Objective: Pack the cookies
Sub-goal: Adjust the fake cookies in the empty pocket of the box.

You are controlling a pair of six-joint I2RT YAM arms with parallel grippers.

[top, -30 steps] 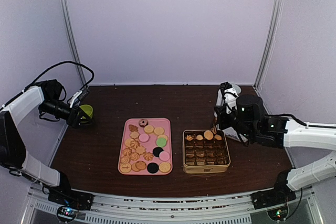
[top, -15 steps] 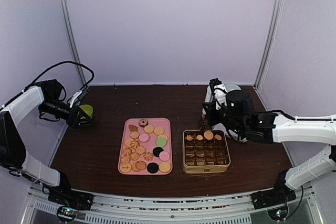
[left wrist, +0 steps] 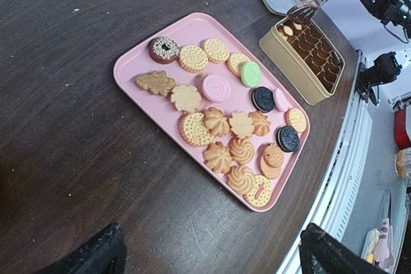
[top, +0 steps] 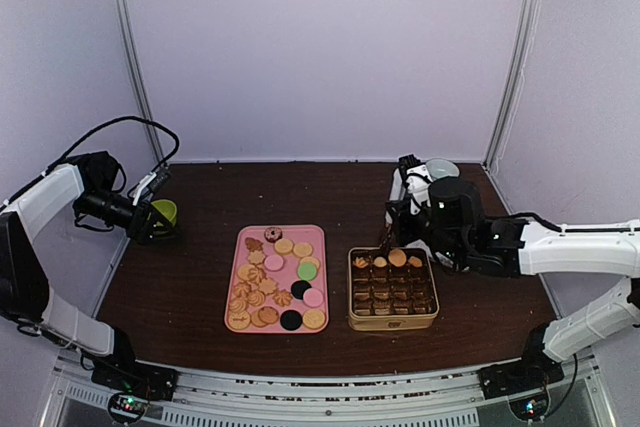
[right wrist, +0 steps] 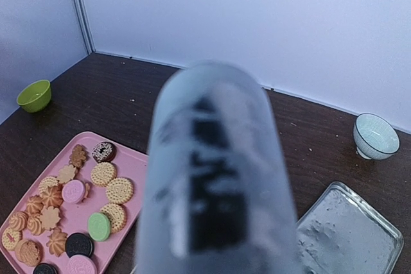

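Pink and rectangular, the tray (left wrist: 138, 62) lies flat on your dark wood-grain counter (left wrist: 77, 158) and carries most of the cookies (left wrist: 216, 120), roughly twenty-two. You can count one green disc, two pink discs, two black sandwich discs and one chocolate ring with sprinkles. The others are tan: dimpled rounds, ridged swirls, flower shapes and one tree shape. Near the tray's front two rounds overlap.

Just right of the tray stands one gold-coloured rectangular tin (top: 393, 324), divided into small brown cups. About four tan cookies sit in its far row.

Your right gripper (top: 404, 205) is clenched on one pair of shiny metal tongs (left wrist: 318, 1), whose tips hang over the tin's far edge. Its wrist view is mostly filled by a blurred grey handle.

Your left gripper (left wrist: 212, 248) is released, its two dark fingers spread wide with nothing between them, well left of the tray.

One silver flat lid (right wrist: 347, 235) lies beyond the tin. There are two round bowls: a green bowl (top: 164, 212) at the left and a pale bowl (right wrist: 374, 136) at the far right.
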